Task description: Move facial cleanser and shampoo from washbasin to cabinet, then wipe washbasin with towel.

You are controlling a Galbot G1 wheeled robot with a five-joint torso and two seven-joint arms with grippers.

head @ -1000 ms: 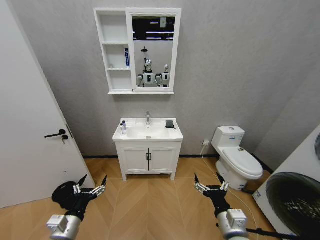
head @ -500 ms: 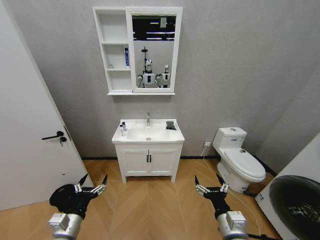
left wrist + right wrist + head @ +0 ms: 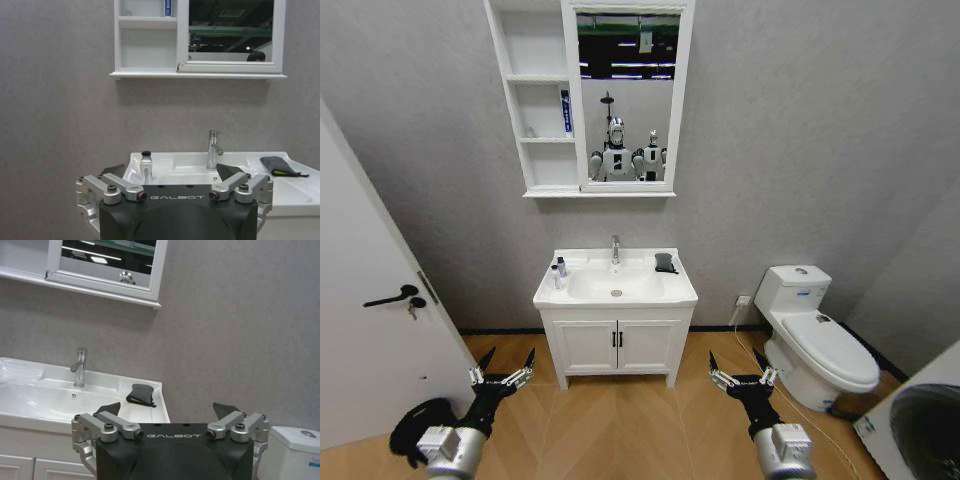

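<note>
Judging from how things lie, the task has barely begun: two small bottles (image 3: 558,270) stand on the left rear corner of the washbasin (image 3: 616,291), beside the faucet (image 3: 615,248) (which is the cleanser and which the shampoo I cannot tell), and the dark towel (image 3: 665,262) lies folded on the right rear corner, untouched. The cabinet (image 3: 588,98) hangs on the wall above, with a blue-and-white tube (image 3: 565,111) upright on its middle open shelf, so one item may already be stowed, though that is only a guess. Both bottles remain to be moved and the wiping is all to come. The left gripper (image 3: 503,372) and right gripper (image 3: 740,372) hang low over the wooden floor, well short of the washbasin, each with its jaws spread wide and holding nothing. Compared with the earlier head view, the whole scene has shifted and grown: the washbasin and cabinet sit larger, the door (image 3: 380,330) and toilet (image 3: 817,335) have slid outward, so the robot has driven closer, while the arms keep their pose.
</note>
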